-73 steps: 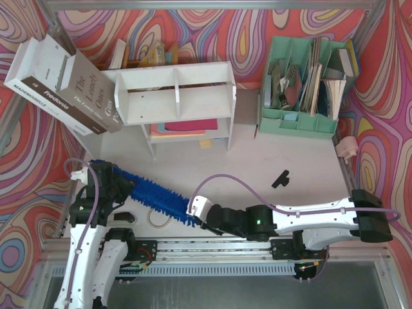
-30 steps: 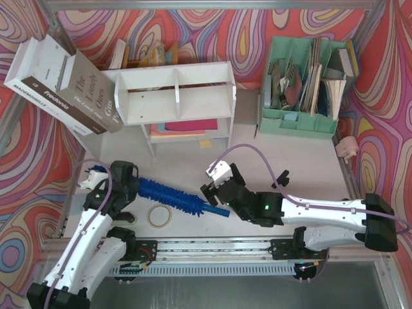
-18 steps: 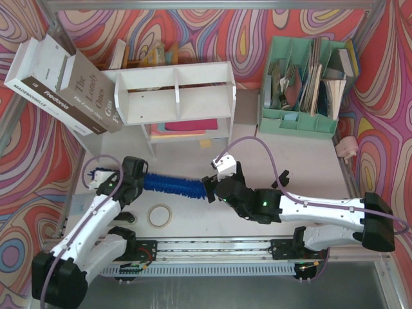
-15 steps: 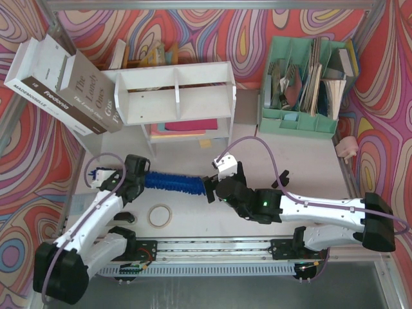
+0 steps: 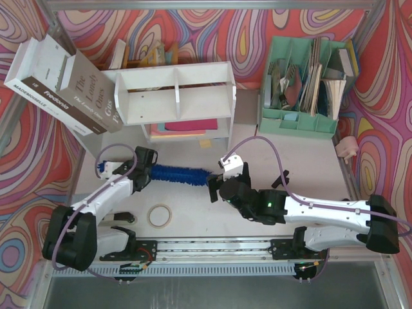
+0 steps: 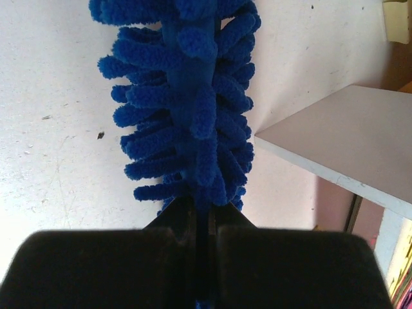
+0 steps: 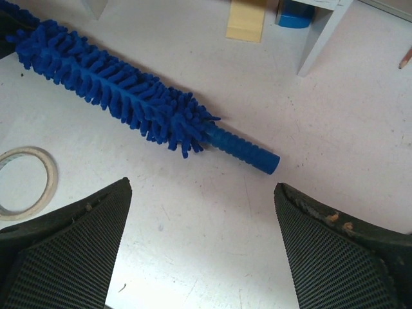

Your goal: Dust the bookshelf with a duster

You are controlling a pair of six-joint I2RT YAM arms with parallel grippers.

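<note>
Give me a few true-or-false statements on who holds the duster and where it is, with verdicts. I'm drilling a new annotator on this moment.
1. The left gripper has its fingers shut on the duster. True.
2. The right gripper is clamped on the duster's handle. False: its fingers are spread wide and the handle lies ahead of them, untouched.
3. The duster is inside an upper compartment of the bookshelf. False: it is out in front of the bookshelf, outside every compartment.
4. The tape roll lies apart from the duster, not touching it. True.
</note>
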